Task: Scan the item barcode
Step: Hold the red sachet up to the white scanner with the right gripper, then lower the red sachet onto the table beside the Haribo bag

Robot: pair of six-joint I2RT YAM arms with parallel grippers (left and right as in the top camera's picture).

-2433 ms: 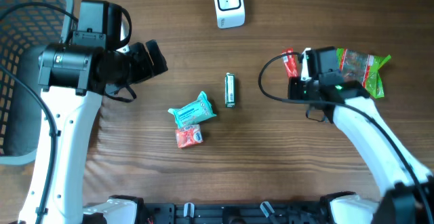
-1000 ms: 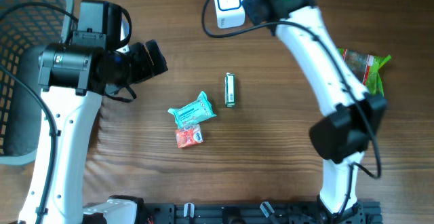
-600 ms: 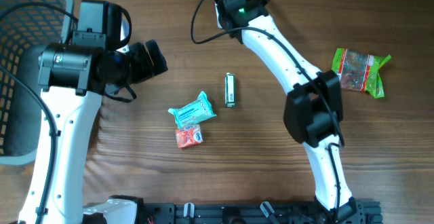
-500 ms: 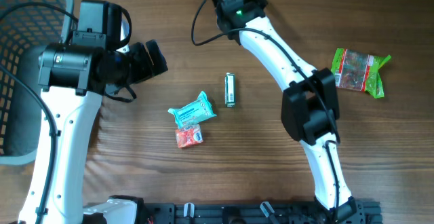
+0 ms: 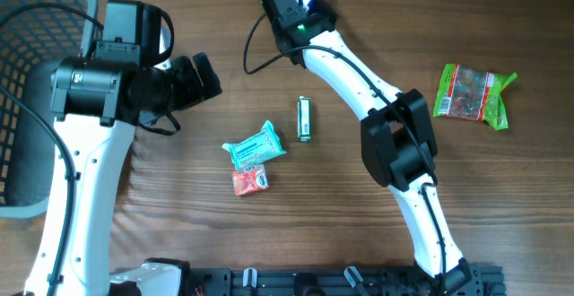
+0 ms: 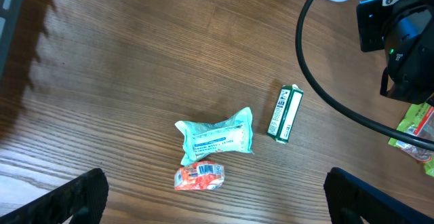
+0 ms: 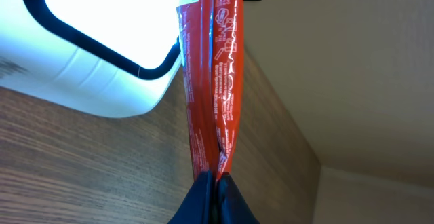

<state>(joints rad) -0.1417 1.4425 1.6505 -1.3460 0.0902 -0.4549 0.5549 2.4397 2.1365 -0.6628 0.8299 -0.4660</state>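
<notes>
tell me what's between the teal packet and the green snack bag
In the overhead view, the small green box lies just right of the teal packet, then the right arm crosses before the green snack bag.

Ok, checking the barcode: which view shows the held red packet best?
Right wrist: the red packet runs up the frame beside the white scanner, print visible. Overhead shows only a sliver; left wrist shows none.
</notes>
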